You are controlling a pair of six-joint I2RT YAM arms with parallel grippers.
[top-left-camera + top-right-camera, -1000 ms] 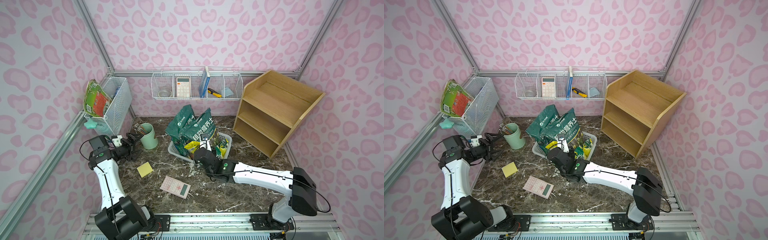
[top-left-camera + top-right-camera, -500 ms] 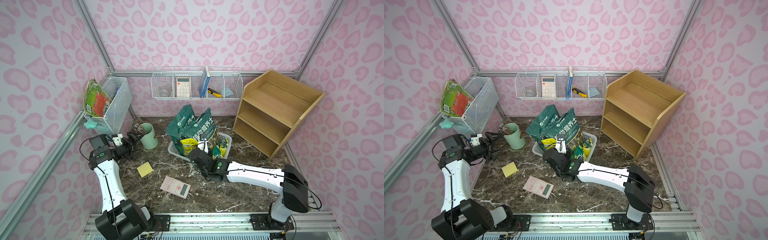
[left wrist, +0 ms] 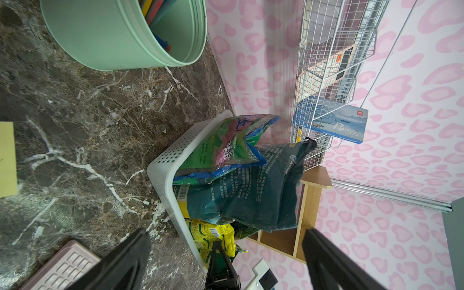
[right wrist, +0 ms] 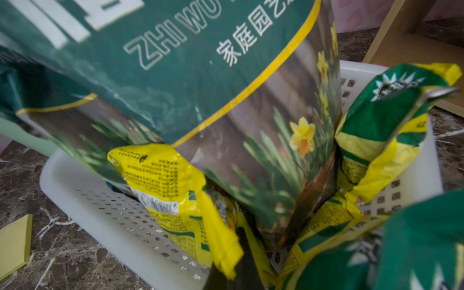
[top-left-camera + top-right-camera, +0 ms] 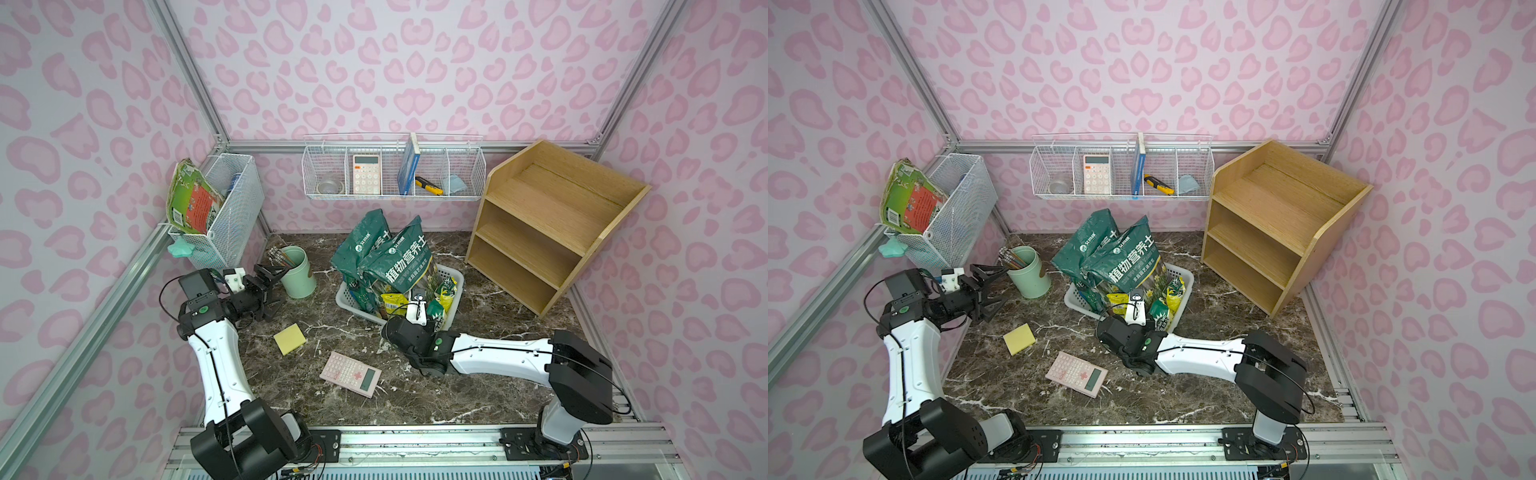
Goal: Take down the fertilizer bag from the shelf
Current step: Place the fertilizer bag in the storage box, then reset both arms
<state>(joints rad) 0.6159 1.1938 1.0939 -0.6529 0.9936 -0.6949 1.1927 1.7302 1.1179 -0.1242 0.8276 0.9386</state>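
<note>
Yellow with green print, the fertilizer bag (image 5: 392, 301) lies in the white basket (image 5: 345, 301) at its near rim, tucked under the two tall dark green soil bags (image 5: 401, 259) that stand leaning in the same basket. The right gripper (image 4: 241, 238) reaches over that near rim with its jaws closed. In the right wrist view its fingers sit against the bag's lower corner, but whether the corner is pinched between them cannot be told. More small green and yellow packets (image 5: 445, 292) fill the basket's right end. The shelf (image 5: 552, 224) of light wood stands apart from the basket, to its right and farther back, against the wall. On the dark marble table (image 5: 490, 386), nearer than the basket and to its left, lie a pink calculator (image 5: 351, 374) and a yellow sticky pad (image 5: 289, 338). Left of the basket stands a mint cup (image 5: 298, 274) holding pencils, and just beside that cup hangs the left gripper (image 5: 276, 289), jaws spread wide.
</note>
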